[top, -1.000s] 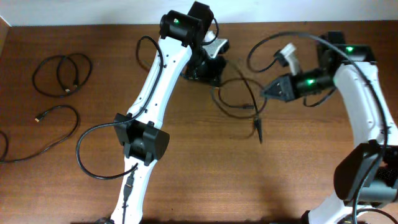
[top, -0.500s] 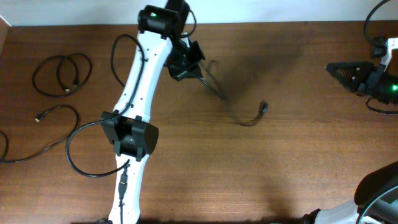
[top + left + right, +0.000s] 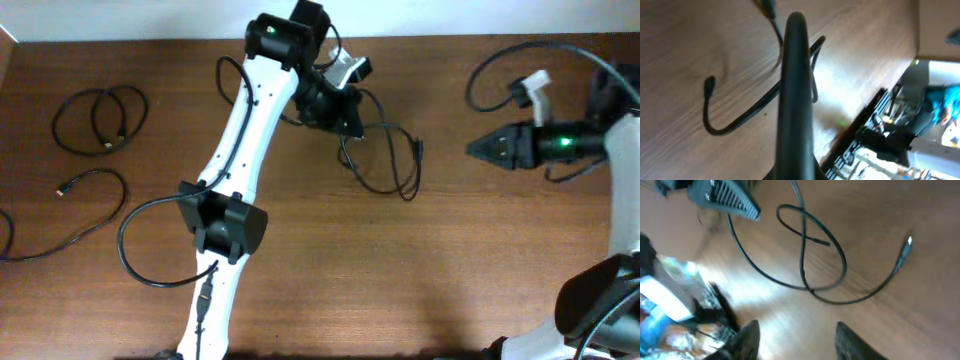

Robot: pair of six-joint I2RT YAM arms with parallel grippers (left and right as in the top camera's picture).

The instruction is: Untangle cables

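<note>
One of the cables (image 3: 385, 160), thin and black, hangs in crossed loops above the wooden table just right of centre, its plug (image 3: 418, 148) pointing up. My left gripper (image 3: 345, 120) is shut on its left end; the left wrist view shows the closed fingers (image 3: 796, 20) as one dark bar with the cable (image 3: 740, 120) curving away beneath. My right gripper (image 3: 478, 150) hovers to the right of the loops, open and empty. In the right wrist view its fingers (image 3: 747, 340) stand wide apart above bare wood, short of the looped cable (image 3: 810, 255) and its plug (image 3: 905, 252).
At the far left lie a coiled cable (image 3: 100, 120), a loose one (image 3: 90, 200) and another (image 3: 8, 240) at the edge. The left arm (image 3: 235, 170) crosses the middle. The arms' own thicker cords (image 3: 150, 250) hang beside them. A wall borders the back edge.
The right gripper has opened and come back in from the far right. The left arm has swung back right with the cable, which now hangs in wider loops.
</note>
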